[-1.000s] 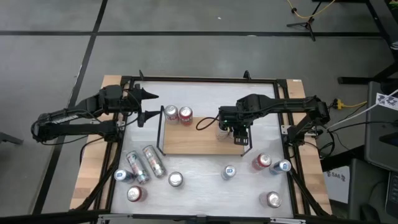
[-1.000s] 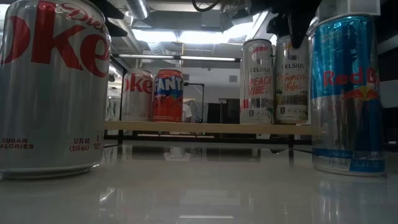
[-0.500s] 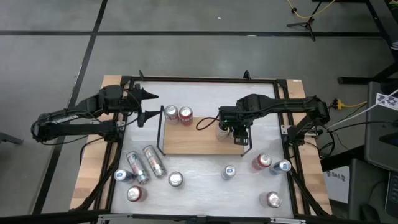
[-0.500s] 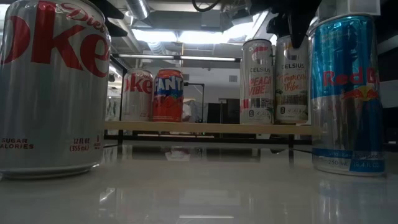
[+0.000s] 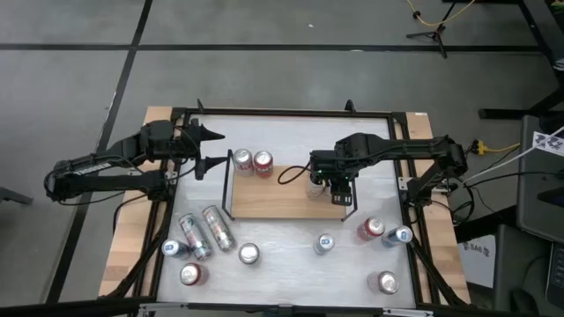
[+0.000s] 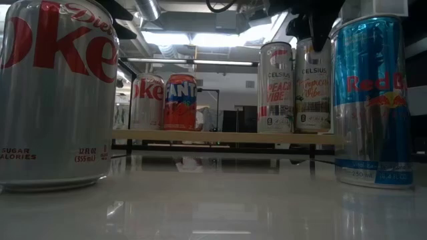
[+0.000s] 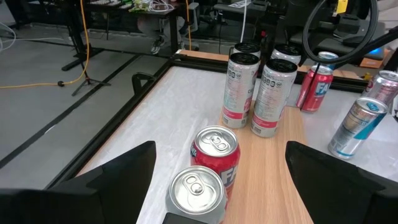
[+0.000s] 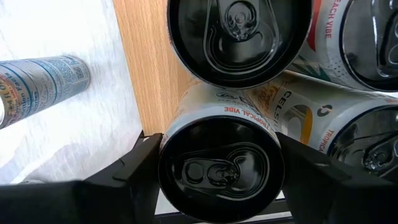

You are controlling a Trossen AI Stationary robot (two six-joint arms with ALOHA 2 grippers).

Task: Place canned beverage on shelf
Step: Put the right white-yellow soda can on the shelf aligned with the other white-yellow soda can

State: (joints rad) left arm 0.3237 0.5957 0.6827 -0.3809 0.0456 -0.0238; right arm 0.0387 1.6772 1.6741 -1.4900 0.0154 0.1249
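Nearest the low camera, well in front of the shelf, a Diet Coke can and a Red Bull can stand upright on the white table. More loose cans sit on the table on that same near side of the shelf, two of them lying flat.

The shelf, a light wooden board with black end rails, lies at the middle of the table. At its left end stand a silver cola can and a red Fanta can, touching each other. At its right end tall Celsius cans stand close together.

The right end effector hangs over the shelf's right end, above those tall cans. Its spread fingers flank the black-topped Tropical Vibe can, which stands on the board just inside the near edge; whether the pads touch it cannot be told.

The left end effector waits just off the shelf's left end, fingers spread wide and empty, pointing along the board.
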